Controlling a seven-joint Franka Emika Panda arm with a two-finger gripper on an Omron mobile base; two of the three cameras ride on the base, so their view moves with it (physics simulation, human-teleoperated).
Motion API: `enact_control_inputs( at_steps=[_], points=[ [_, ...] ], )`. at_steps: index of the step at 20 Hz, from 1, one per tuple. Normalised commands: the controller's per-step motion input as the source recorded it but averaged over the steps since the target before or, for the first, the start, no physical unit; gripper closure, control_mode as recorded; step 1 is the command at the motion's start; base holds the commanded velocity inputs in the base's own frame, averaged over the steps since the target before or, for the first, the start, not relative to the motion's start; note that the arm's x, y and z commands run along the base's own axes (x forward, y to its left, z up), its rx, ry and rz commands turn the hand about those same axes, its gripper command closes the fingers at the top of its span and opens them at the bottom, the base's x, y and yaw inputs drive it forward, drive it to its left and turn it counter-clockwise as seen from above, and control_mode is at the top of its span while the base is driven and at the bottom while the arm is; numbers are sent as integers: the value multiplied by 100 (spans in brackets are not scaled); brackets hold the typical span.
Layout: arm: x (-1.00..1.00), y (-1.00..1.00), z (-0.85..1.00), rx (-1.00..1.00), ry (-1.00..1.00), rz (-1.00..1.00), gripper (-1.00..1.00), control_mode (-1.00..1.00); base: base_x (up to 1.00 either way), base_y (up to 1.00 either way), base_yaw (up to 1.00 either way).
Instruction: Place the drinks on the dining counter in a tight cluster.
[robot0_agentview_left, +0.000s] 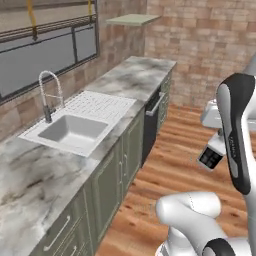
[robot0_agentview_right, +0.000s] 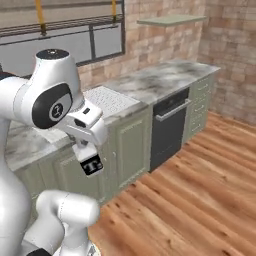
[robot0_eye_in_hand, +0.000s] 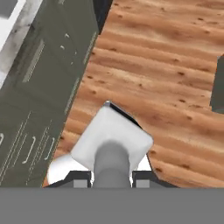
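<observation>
Claw (robot0_eye_in_hand: 112, 179) clamped on the white container (robot0_eye_in_hand: 112, 144) above wood floor (robot0_eye_in_hand: 166, 65); the base views add its dark label (robot0_agentview_right: 91, 165) and the sink (robot0_agentview_left: 72, 131).

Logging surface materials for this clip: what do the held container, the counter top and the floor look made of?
The small white container in the gripper: smooth matte white, maybe plastic or carton, with a dark label. The counter top: polished marble-like stone, grey veins on white. The floor: warm wood planks with visible grain and knots.
</observation>
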Motion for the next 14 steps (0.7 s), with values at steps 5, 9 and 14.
enact_control_inputs(
  at_steps=[5,9,14],
  points=[
    [0,0,0,0,0,0,100,100,0,0,-98],
    [0,0,0,0,0,0,100,100,16,4,-93],
    [0,0,0,0,0,0,100,100,69,51,-79]
  ],
)
